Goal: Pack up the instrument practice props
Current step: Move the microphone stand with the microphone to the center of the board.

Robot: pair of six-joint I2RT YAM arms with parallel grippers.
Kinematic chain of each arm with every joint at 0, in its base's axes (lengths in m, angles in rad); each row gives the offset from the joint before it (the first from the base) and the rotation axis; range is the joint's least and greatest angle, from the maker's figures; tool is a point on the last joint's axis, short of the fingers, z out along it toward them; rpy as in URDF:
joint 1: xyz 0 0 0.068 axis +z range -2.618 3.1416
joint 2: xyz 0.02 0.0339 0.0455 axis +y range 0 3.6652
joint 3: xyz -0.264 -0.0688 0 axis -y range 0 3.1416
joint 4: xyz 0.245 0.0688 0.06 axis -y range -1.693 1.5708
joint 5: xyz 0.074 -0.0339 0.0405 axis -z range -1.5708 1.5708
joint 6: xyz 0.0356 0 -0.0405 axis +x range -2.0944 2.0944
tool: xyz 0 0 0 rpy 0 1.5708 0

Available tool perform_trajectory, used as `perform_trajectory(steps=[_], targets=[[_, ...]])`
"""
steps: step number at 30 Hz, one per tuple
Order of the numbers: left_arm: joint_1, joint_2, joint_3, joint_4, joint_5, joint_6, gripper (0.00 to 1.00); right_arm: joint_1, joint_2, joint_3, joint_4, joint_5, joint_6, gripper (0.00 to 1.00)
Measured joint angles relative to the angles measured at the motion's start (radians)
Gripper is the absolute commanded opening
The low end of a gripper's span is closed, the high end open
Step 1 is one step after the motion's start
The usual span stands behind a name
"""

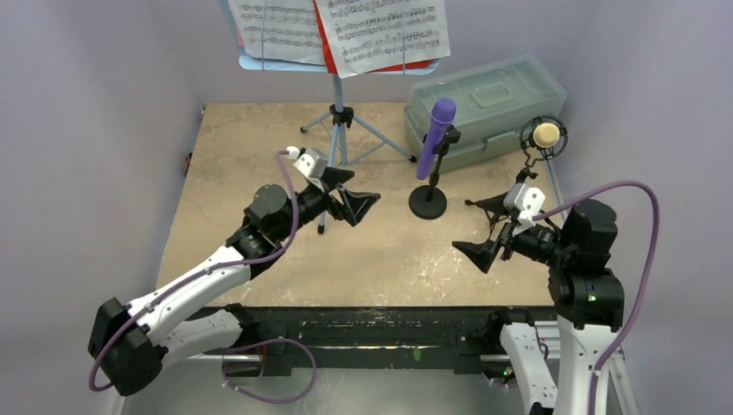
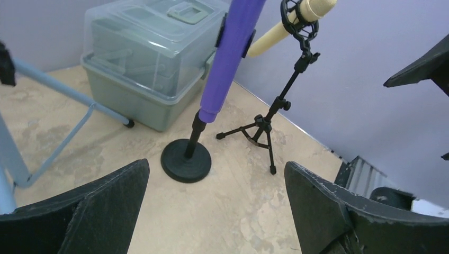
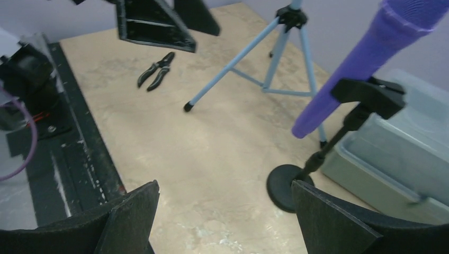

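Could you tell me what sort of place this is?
Likely a robot test cell staged as a music corner: pale-blue tripod music rack, purple toy microphone on black round-base holder, enclosing plain walls.

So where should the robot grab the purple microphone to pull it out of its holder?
Probably the smooth barrel of the purple microphone, below the black clip, toward the lower end. It leans in the clip with the box close behind, so come from the open near side, where the left gripper is open and facing it.
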Motion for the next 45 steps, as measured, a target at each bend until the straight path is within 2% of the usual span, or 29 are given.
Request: perform_trajectory(steps=[8,12,16,22,29,37,41,45], targets=[[-0.13,0.285,-0.002,0.34,-0.012,0.309,1.0,-0.003,-0.035,-0.186,-0.06,-0.195,-0.244,0.99],[-0.151,0.43,0.027,0.457,-0.034,0.41,1.0,-0.011,-0.053,-0.289,-0.041,-0.267,-0.331,0.99],[-0.151,0.55,0.085,0.565,-0.039,0.452,0.99,-0.021,-0.051,-0.386,-0.01,-0.298,-0.377,0.99],[-0.151,0.701,0.2,0.72,-0.029,0.457,0.97,-0.021,-0.046,-0.393,0.004,-0.318,-0.457,0.99],[-0.151,0.825,0.329,0.775,0.0,0.454,0.94,-0.021,-0.053,-0.405,0.016,-0.32,-0.491,0.99],[-0.155,0.885,0.431,0.783,0.0,0.446,0.81,-0.019,-0.053,-0.409,0.019,-0.325,-0.497,0.99],[-0.157,0.902,0.464,0.782,-0.016,0.446,0.7,-0.019,-0.052,-0.409,0.023,-0.325,-0.499,0.99],[-0.157,0.916,0.487,0.772,-0.027,0.442,0.55,-0.018,-0.052,-0.409,0.024,-0.325,-0.499,0.99]])
